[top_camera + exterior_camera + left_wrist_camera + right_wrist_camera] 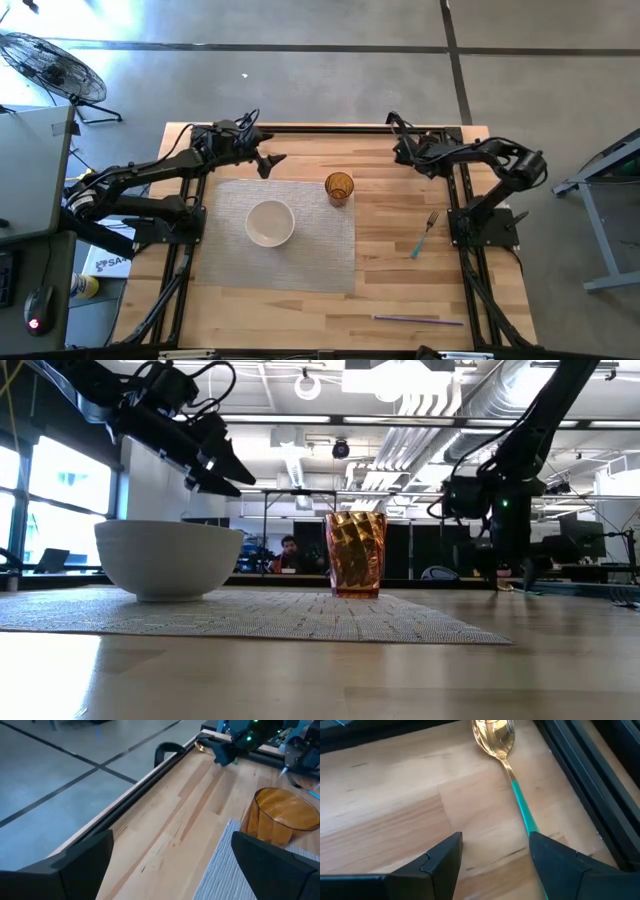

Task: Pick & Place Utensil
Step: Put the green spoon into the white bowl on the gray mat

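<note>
A spoon with a gold bowl (494, 735) and a teal handle (522, 810) lies flat on the wood by the table's far edge. My right gripper (495, 837) is open just above it, near the far edge (396, 124). The handle runs close along one finger's inner side; I see no touch. A teal-handled fork (426, 230) lies flat near the right edge. My left gripper (268, 162) is open and held above the table, off the placemat's far edge (171, 840); in the low view it is above the bowl (215, 465).
A grey placemat (310, 260) carries a white bowl (270, 222). An amber cup (339, 187) stands at the mat's far right corner. A thin purple stick (418, 319) lies near the near edge. Black rails (580, 775) frame the table. Bare wood lies right of the mat.
</note>
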Tool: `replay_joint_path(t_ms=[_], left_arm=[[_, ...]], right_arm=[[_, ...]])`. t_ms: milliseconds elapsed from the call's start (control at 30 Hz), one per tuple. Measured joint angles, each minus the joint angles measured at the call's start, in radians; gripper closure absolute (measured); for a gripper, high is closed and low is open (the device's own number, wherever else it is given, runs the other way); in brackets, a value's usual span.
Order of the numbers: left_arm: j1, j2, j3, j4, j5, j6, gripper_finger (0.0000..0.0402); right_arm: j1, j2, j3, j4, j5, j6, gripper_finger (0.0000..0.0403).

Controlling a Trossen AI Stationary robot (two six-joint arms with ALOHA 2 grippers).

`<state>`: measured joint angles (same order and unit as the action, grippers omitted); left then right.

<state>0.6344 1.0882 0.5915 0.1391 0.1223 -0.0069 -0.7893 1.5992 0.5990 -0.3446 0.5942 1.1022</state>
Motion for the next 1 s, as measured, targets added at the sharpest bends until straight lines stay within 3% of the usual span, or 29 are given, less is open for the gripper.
replay_joint_path(t_ms=[267, 500, 800, 1000], left_arm=[[0.000, 0.000, 0.000, -0.015, 0.001, 0.000, 0.0002], [0.000, 0.000, 0.000, -0.015, 0.001, 0.000, 0.0002], [0.000, 0.000, 0.000, -0.015, 0.002, 0.000, 0.0002], [0.000, 0.000, 0.000, -0.016, 0.002, 0.000, 0.0002]], right_arm=[[0.036, -0.035, -0.024, 0.016, -0.003, -0.003, 0.0179], [0.082, -0.118, -0.027, 0.004, -0.069, -0.010, 0.0178], [0.112, -0.165, -0.026, -0.092, 0.080, 0.041, 0.0178], [0.091, -0.098, -0.026, -0.098, 0.070, 0.068, 0.0178]])
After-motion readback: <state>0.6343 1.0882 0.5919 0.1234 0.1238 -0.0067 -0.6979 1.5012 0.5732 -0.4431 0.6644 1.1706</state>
